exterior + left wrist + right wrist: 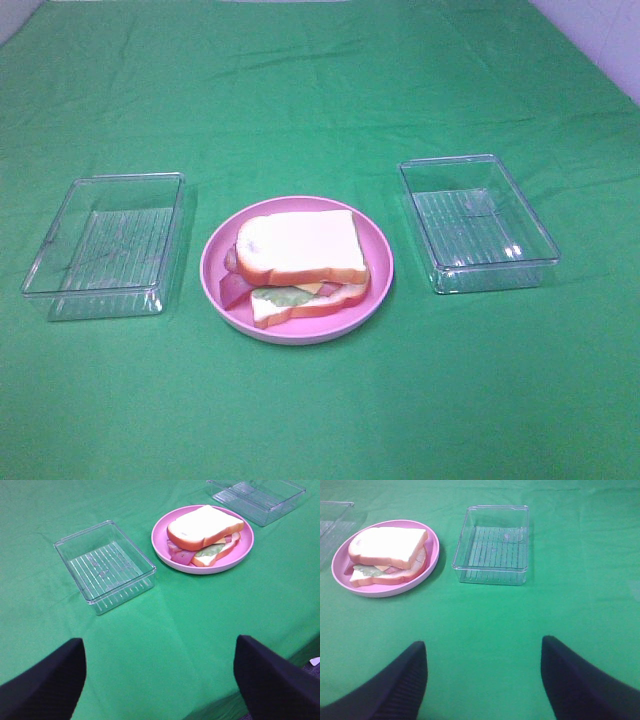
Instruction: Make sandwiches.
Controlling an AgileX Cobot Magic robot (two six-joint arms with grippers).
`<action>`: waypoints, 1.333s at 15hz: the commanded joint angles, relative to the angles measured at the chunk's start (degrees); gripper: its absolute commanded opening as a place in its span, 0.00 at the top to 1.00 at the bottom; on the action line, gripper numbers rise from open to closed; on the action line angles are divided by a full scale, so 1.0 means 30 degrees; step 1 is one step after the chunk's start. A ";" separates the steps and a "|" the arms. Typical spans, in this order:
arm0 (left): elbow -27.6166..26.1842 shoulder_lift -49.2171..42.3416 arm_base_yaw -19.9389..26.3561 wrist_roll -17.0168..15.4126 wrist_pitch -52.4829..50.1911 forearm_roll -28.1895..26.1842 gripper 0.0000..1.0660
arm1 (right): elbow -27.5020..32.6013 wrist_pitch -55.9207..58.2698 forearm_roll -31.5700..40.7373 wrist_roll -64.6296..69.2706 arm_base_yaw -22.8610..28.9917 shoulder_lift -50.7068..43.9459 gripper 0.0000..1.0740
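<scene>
One stacked sandwich (300, 262) lies on a round pink plate (375, 290) mid-table: two white bread slices with orange-brown crust, green lettuce, pink-red meat and a bit of yellow cheese between them. The left wrist view shows the sandwich (205, 532) far beyond my left gripper (160, 677), whose black fingers (47, 680) stand wide apart and empty over the cloth. In the right wrist view the sandwich (387, 552) sits far off from my right gripper (482, 680), also open and empty. Neither arm appears in the high view.
A clear plastic tray (105, 245) stands left of the plate and another clear tray (478, 222) to its right, both empty. Green cloth (320, 420) covers the table. The table's near edge (280, 665) shows in the left wrist view.
</scene>
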 commanded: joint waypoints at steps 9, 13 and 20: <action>0.0019 -0.0420 0.4584 -0.0172 -0.0210 -0.0038 0.27 | 0.0000 -0.0210 0.0057 -0.0229 -0.0019 -0.0286 0.42; 0.0019 -0.0420 0.7391 -0.0172 -0.0210 -0.0038 0.27 | 0.0000 -0.0210 0.0057 -0.0229 -0.0019 -0.0286 0.42; 0.0019 -0.0420 0.7697 -0.0172 -0.0210 -0.0038 0.27 | 0.0000 -0.0210 0.0057 -0.0229 -0.0019 -0.0286 0.42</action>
